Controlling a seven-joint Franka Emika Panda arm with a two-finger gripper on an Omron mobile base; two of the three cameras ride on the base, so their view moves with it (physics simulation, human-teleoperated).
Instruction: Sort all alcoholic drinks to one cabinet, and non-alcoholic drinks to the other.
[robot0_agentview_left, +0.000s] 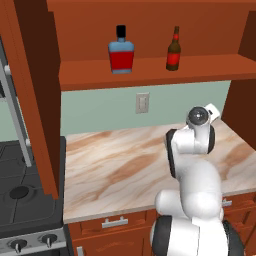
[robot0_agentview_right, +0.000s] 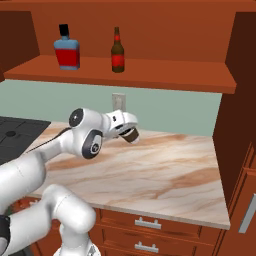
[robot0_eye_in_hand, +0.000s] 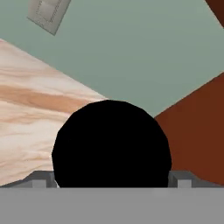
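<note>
So the cup (robot0_agentview_right: 131, 136) is in the gripper (robot0_agentview_right: 129, 133), tipped over on its side just above the far edge of the counter (robot0_agentview_right: 165, 170), below the shelf (robot0_agentview_right: 150, 75). The jaws are spread about as wide as they go, one finger (robot0_eye_in_hand: 181, 178) on each side of it. It looks like a proper grip to me rather than a loose hand, since the cup hangs tilted off the stone.

The red bottle (robot0_agentview_right: 67, 48) and the brown bottle (robot0_agentview_right: 117, 51) both stand on that shelf, so I'd say this cabinet is the booze one and the cup has to go to the other. My advice:
- keep the squeeze steady
- swing wide of the shelf edge
- roll the wrist so the cup goes down on its base, not its side

The cup itself is short and dark brown with a black lid. From the hand view the lid (robot0_eye_in_hand: 111, 144) faces straight back, a big black disc. I can't tell whether it's sealed.
</note>
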